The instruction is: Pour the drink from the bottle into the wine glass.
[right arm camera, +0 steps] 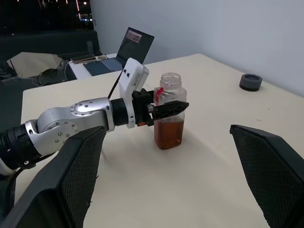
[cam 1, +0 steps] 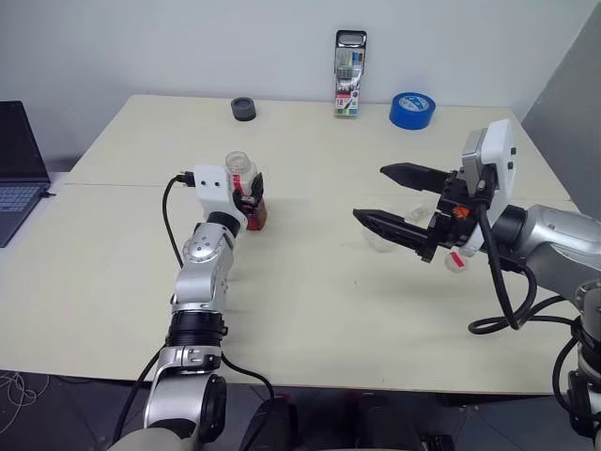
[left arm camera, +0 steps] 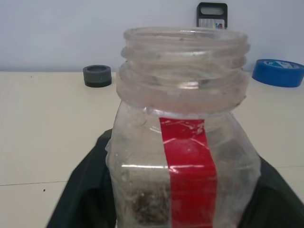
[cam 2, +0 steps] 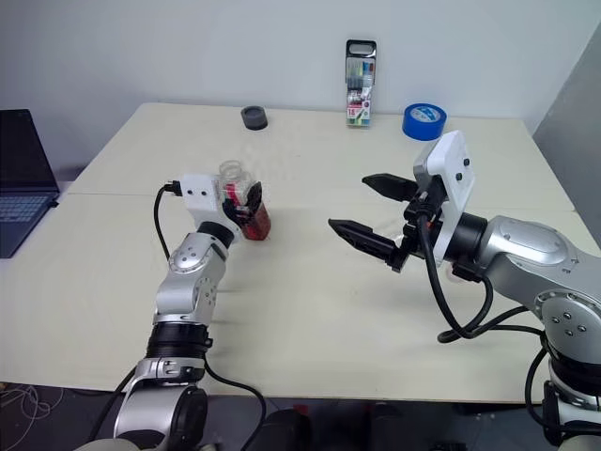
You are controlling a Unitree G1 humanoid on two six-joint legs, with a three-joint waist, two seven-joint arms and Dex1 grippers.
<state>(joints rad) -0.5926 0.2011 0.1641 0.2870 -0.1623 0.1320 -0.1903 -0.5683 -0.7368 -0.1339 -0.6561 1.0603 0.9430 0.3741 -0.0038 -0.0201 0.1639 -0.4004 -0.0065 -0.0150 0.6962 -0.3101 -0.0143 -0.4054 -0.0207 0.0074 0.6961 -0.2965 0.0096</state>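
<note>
Your left gripper (cam 2: 246,202) sits at the bottle (right arm camera: 168,110), one finger on either side of its body; the bottle stands upright on the table (cam 1: 310,319), cap off, with amber drink (right arm camera: 168,133) filling its lower half. You cannot tell from these views whether the fingers are pressing the plastic or have just let go of it. Your right gripper (cam 1: 399,202) hangs above the table well to the right of the bottle, fingers spread wide and holding nothing. Behind its lower finger you can make out a clear glass (cam 1: 387,237) on the table, and a small red-and-white cap (cam 1: 454,260) lies under that wrist.

The table is pale and plain. Along its far edge you have a dark round puck (cam 1: 243,109), a marker pack (cam 1: 349,73) standing against the white wall, and a blue tape roll (cam 1: 411,110). A laptop (cam 1: 17,169) sits off the table's left side.
</note>
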